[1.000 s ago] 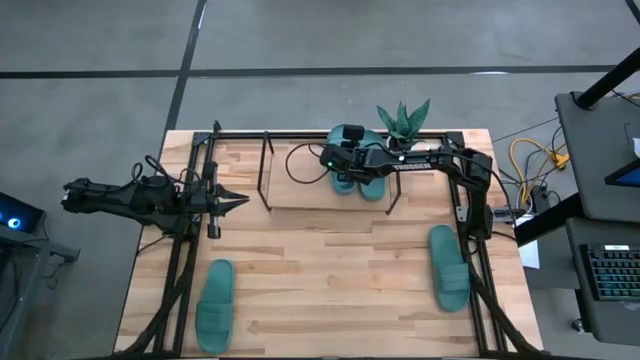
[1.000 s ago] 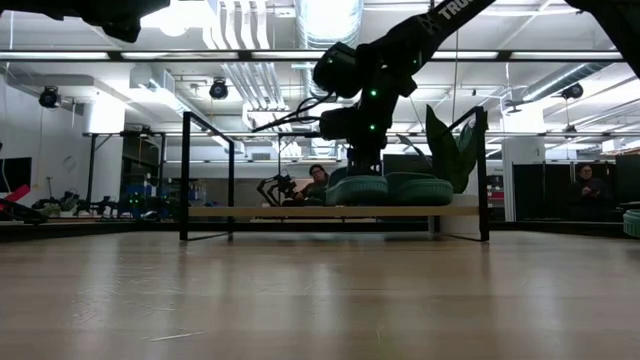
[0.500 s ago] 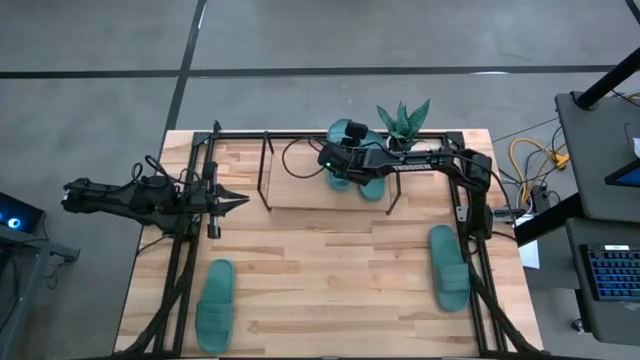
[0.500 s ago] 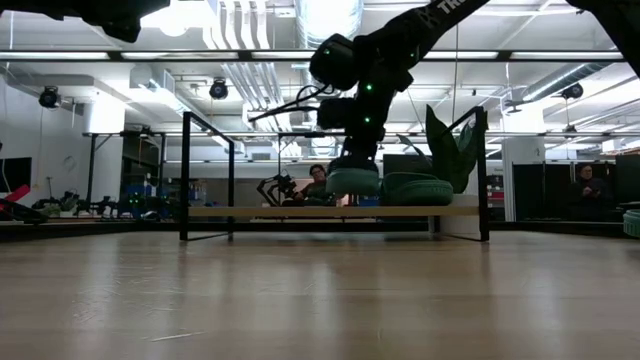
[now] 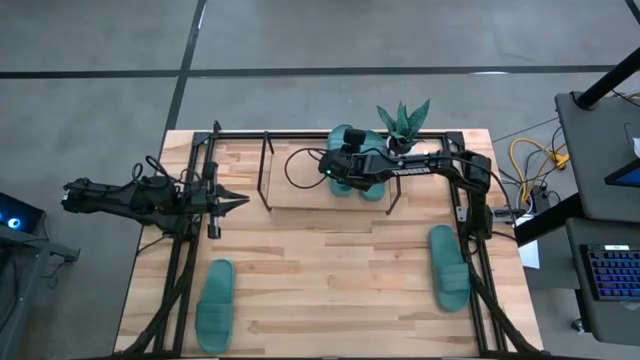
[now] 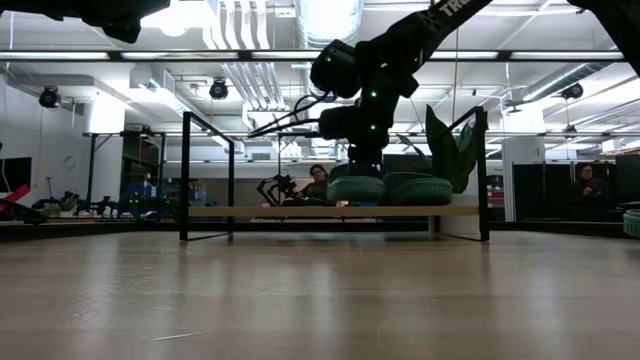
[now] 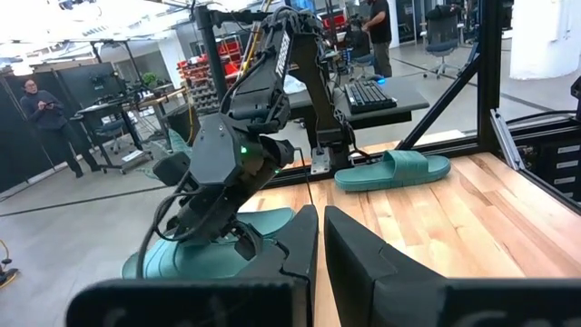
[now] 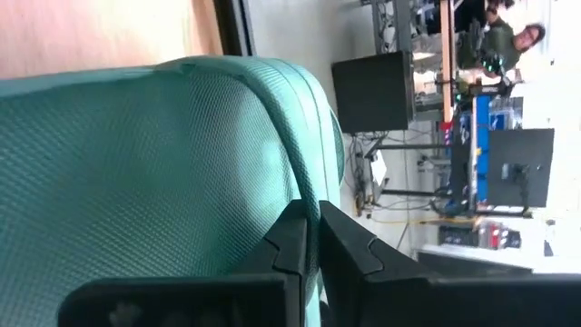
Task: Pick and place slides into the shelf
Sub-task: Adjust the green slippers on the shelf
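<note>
on shelf (image 5: 300, 192), right gripper (image 5: 338, 170) pinches slide (image 5: 345, 138) strap

slides (image 5: 450, 267): teal-green, fine mesh strap | shelf (image 5: 300, 190): black rods, light wood | plant (image 5: 403, 122): green

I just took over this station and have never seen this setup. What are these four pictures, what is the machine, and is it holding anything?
Two dark robot arms work at a wooden table. One camera looks straight down, one sits at table height, one rides on each wrist. The right tool is shut on a teal slide's strap, over the shelf where a second slide sits near a potted plant. The left tool waits shut and empty at the table's left. Two more slides lie on the table, front left and front right.
</note>
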`<state>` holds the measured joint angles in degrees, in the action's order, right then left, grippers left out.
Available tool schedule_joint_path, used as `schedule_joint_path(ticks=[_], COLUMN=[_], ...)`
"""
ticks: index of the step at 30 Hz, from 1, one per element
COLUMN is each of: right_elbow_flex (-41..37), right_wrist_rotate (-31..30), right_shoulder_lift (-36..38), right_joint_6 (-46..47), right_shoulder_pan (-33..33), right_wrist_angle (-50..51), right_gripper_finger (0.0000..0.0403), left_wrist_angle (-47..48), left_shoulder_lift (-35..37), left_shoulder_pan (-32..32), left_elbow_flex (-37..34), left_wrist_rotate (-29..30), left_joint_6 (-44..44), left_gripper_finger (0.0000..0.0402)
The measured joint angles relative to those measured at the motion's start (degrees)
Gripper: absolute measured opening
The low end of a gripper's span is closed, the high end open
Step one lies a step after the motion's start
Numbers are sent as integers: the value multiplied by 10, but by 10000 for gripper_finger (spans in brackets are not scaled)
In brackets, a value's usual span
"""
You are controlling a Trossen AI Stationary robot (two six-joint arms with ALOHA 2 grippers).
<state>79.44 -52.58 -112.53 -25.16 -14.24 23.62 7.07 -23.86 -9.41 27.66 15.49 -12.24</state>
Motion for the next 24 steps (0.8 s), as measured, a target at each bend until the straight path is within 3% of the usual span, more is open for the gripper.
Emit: schedule_joint_path(ticks=[11, 24], right_elbow_flex=[-2, -2], right_wrist_rotate=[41, 35], right_shoulder_lift=[0, 0], right_joint_6=[-15, -18], right_shoulder_pan=[0, 0], right_wrist_angle=[3, 2], right_gripper_finger=[13, 13], left_wrist_angle=[0, 0], left_shoulder_lift=[0, 0], left_shoulder_pan=[0, 0], left_elbow_flex=[0, 0], left_wrist_rotate=[0, 0], left_joint_6=[0, 0], left_gripper_finger=[8, 8])
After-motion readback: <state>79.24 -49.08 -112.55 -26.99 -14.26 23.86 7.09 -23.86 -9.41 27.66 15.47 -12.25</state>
